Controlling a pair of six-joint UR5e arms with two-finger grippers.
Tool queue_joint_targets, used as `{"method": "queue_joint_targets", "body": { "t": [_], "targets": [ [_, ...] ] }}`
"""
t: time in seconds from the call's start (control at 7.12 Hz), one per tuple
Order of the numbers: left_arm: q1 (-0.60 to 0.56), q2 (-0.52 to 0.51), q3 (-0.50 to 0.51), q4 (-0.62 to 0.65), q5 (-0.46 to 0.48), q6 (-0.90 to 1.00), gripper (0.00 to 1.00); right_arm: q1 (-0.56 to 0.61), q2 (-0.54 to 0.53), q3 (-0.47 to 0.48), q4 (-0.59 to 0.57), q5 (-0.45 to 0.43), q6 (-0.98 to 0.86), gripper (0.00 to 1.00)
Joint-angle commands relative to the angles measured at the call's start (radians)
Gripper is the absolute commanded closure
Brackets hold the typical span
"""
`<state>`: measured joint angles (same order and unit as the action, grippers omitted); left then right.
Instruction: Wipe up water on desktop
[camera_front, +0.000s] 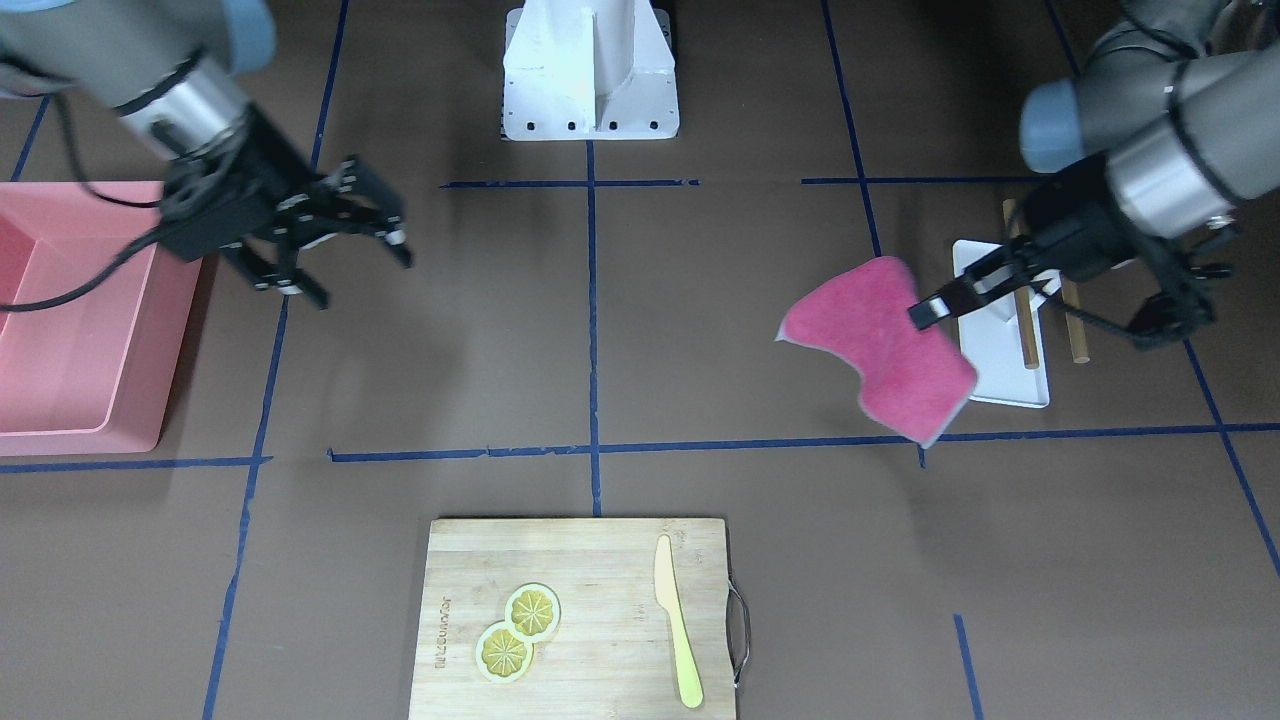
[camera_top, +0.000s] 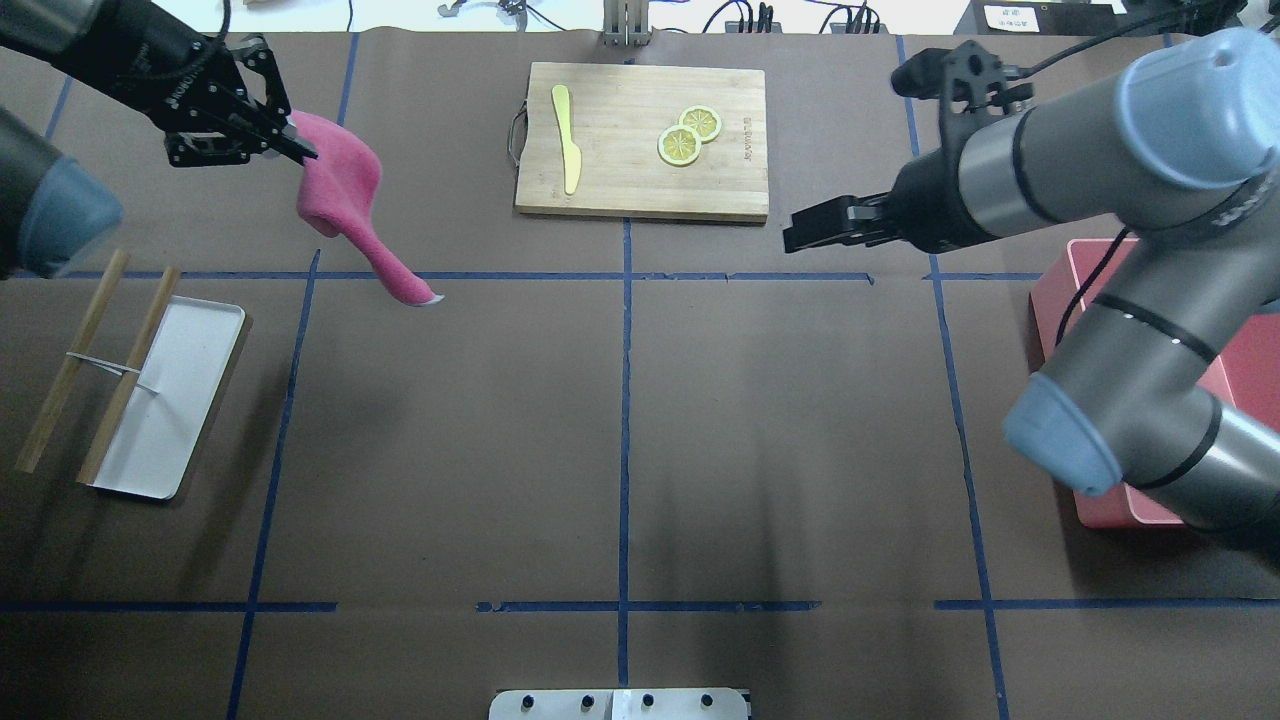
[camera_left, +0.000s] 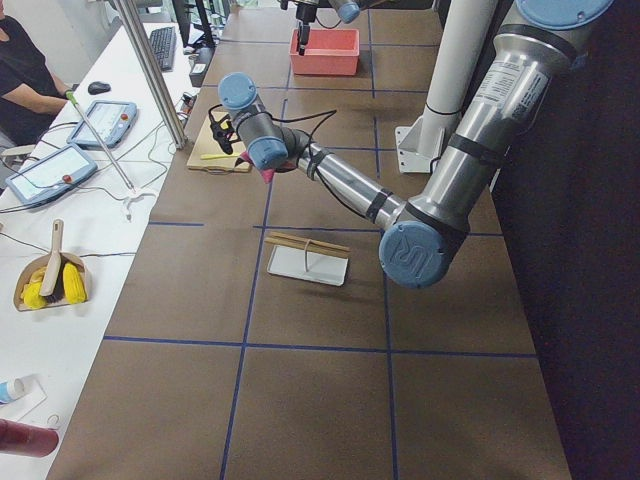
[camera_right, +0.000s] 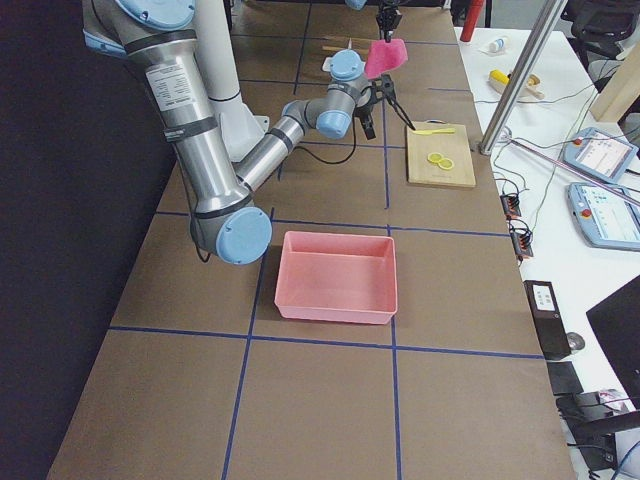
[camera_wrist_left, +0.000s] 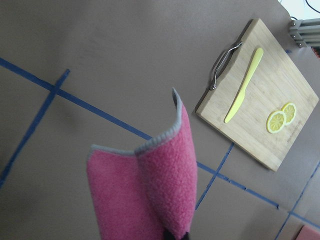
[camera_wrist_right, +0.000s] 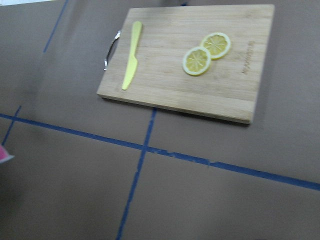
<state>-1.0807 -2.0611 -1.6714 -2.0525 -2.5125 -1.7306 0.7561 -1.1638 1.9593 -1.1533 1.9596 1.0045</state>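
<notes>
The brown desktop with blue tape lines shows no water that I can make out. My left gripper is shut on one edge of a pink cloth and holds it in the air, hanging above the table next to the white tray. In the overhead view the cloth droops from the left gripper at the far left. The left wrist view shows the cloth folded below the camera. My right gripper is open and empty above the table, near the pink bin; it also shows in the overhead view.
A bamboo cutting board with two lemon slices and a yellow knife lies at the far middle edge. A pink bin stands on my right side. A white tray with two wooden sticks lies on my left.
</notes>
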Motion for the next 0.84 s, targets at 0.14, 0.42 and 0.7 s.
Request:
{"method": "queue_joint_targets", "body": {
  "t": [0.14,0.42,0.7],
  "targets": [
    [0.116,-0.094,0.002,0.003,0.13,-0.145,1.0,-0.206,0.108,0.012,-0.002,-0.313,-0.049,0.0],
    [0.174,-0.178,0.019,0.002,0.176,-0.278,1.0,-0.267,0.128,0.01,-0.003,-0.401,-0.122,0.0],
    [0.231,-0.243,0.019,-0.002,0.213,-0.393,1.0,-0.308,0.141,0.006,-0.006,-0.459,-0.125,0.0]
  ]
}}
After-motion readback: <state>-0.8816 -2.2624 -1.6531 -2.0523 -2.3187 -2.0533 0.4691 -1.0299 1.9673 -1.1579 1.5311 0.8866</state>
